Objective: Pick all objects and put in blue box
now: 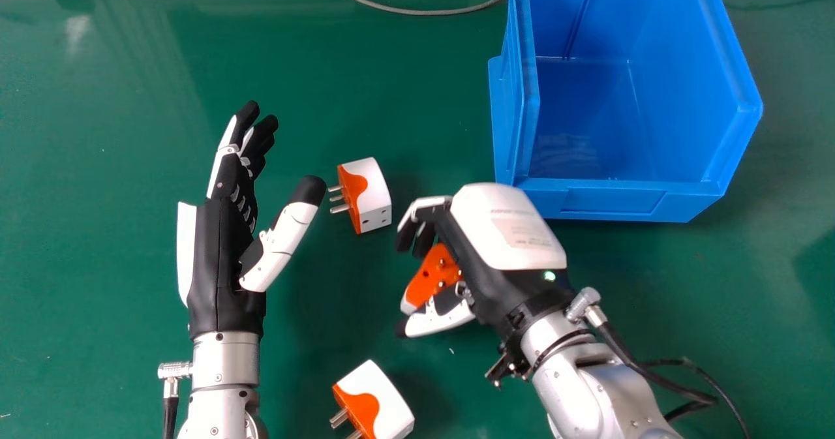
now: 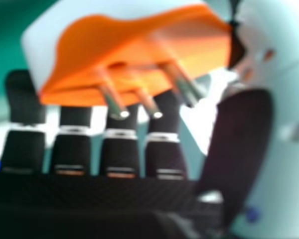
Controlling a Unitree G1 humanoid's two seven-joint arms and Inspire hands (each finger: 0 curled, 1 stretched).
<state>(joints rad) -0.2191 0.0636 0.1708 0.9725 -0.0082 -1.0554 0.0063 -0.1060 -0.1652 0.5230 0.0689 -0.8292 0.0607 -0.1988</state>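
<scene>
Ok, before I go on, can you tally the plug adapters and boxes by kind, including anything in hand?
Plug adapters: 3 (one in the right hand, two on the table)
Blue box: 1
Total: 4

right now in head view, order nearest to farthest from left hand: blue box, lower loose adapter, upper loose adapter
1. Upper loose adapter, just right of the left hand
2. Lower loose adapter, bottom edge
3. Blue box, upper right
</scene>
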